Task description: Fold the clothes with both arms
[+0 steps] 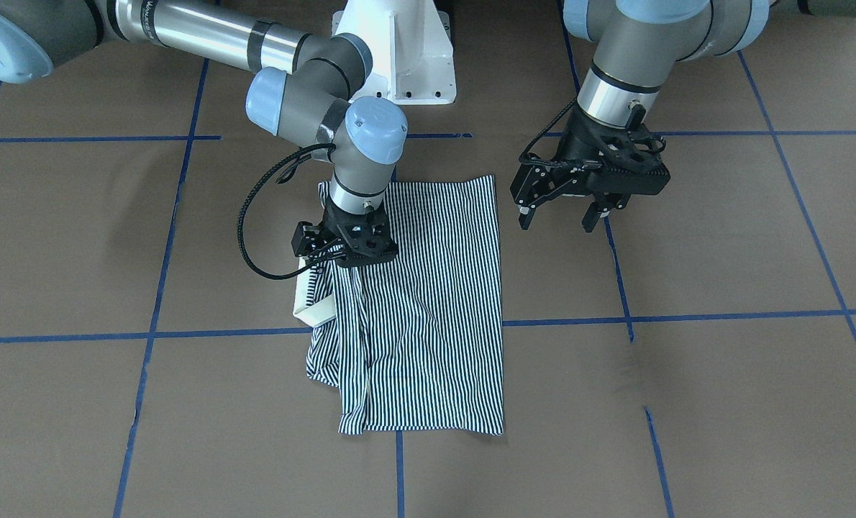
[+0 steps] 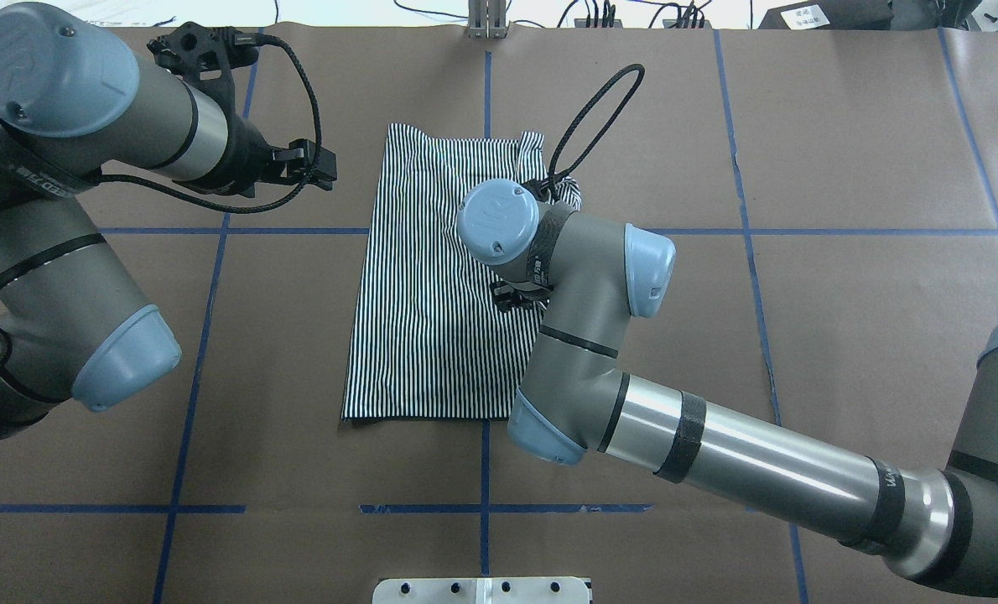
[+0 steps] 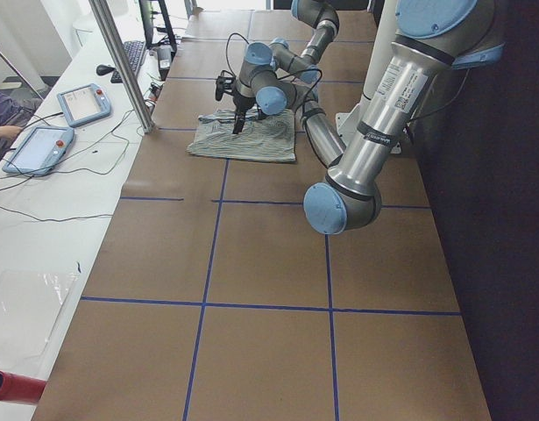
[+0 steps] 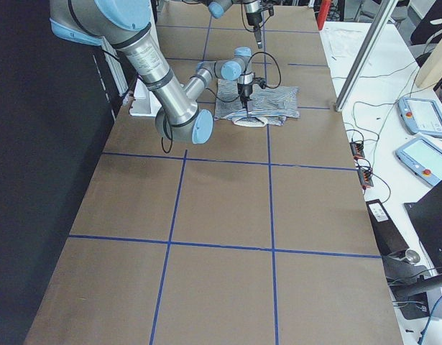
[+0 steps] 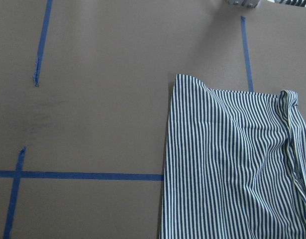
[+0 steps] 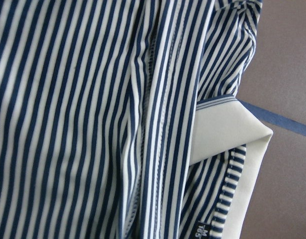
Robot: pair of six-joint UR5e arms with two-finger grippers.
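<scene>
The shirt (image 1: pixel 428 302) lies folded into a long strip in the middle of the table (image 1: pixel 723 403). Its long axis runs from the robot's side straight to the far side, and the cream collar (image 1: pixel 311 306) pokes out of the long edge on the robot's right. The right gripper (image 1: pixel 338 255) presses down on that edge by the collar, fingers hidden, so I cannot tell if it pinches cloth. The left gripper (image 1: pixel 557 219) hangs spread wide over bare table beside the opposite edge.

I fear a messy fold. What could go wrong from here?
The right hand sits low on the shirt; if it slides, it may drag the layers apart. The cream collar sticks out at that edge and may end outside the fold. The open left hand pins nothing.
</scene>
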